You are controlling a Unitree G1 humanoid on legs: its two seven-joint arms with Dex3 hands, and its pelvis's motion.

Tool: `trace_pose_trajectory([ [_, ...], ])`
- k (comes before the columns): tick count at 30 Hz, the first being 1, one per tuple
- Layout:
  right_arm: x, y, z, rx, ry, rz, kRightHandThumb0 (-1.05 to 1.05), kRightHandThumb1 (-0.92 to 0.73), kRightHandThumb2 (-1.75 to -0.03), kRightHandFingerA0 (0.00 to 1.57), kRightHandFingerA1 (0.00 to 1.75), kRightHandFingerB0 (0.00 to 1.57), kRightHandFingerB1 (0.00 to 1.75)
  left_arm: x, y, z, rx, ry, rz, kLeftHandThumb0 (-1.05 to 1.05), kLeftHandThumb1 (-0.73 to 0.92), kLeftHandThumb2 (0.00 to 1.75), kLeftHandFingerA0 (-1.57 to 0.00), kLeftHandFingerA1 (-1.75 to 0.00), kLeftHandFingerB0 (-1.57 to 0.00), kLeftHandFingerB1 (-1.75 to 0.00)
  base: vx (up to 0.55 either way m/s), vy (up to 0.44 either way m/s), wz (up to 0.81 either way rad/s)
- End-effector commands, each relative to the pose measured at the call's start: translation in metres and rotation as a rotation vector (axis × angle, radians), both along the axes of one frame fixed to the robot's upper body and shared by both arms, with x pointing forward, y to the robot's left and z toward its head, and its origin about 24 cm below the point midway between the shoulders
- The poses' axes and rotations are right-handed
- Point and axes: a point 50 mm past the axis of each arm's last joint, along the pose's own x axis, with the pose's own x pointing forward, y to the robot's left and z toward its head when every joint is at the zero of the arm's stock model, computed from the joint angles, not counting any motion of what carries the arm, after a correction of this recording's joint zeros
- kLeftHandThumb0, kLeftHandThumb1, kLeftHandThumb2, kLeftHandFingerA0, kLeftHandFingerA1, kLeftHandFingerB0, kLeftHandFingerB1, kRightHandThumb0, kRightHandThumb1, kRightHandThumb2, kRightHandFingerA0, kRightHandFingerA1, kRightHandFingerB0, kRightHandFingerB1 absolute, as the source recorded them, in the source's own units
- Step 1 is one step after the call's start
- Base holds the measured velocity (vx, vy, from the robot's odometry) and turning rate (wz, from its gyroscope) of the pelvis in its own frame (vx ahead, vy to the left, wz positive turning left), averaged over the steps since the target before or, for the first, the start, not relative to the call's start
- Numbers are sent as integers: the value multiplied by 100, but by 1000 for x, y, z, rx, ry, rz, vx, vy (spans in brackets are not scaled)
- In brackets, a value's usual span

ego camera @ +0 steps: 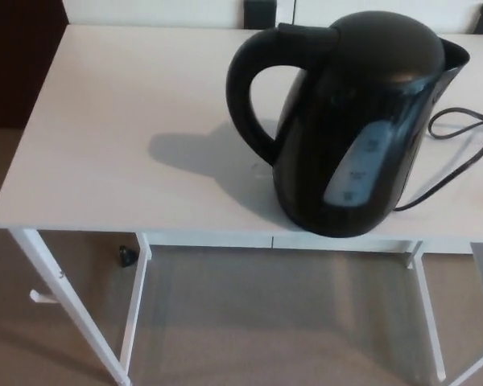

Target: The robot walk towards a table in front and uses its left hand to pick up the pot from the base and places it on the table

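Observation:
A black electric kettle, the pot (350, 121), stands upright near the front edge of the white table (121, 121). Its handle (249, 88) faces picture left and its spout points right. A pale water-level window shows on its side. Its base is hidden under it or too dark to tell apart. A black power cord (459, 133) runs from the kettle's foot to the right. Neither of my hands shows in the head view.
The table has thin white metal legs (64, 297) and a white panel under the top. Beige carpet (266, 322) lies below. A small dark object (127, 256) sits on the floor by the left inner leg. A dark wall area lies at far left.

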Motion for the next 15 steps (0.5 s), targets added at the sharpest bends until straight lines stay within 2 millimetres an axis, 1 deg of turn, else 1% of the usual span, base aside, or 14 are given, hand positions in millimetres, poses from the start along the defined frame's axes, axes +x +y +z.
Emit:
trace_pose_trajectory([
  [1,1,-6,1,-14,0,-20,-19,-41,-86,32,59,22,52,1,3,1,-2,-4,12,-6,62,57,-24,-35,-23,-30,25,-200,9],
  [3,0,-6,1,-5,-2,-30,-18,-42,-87,31,58,22,52,1,3,1,3,-3,8,-8,61,57,-25,-35,-24,-30,-9,-255,10],
  [5,0,-6,1,-4,-2,-31,-18,-42,-87,31,58,22,52,1,3,1,4,-3,7,-8,61,57,-25,-35,-24,-30,8,17,-14],
  [6,-1,-6,1,-12,3,-16,-19,-43,-87,31,58,21,52,0,4,1,24,1,-7,-10,60,57,-28,-35,-26,-31,-15,-186,15],
  [9,2,-5,2,-14,-9,-5,-18,-43,-87,31,58,22,53,2,4,2,18,-10,-4,-8,61,57,-27,-36,-25,-31,24,-126,-1],
  [15,2,-4,2,-16,-19,2,-18,-43,-87,33,59,22,52,1,4,2,16,-10,-5,-9,61,57,-28,-36,-26,-31,7,8,-1],
])
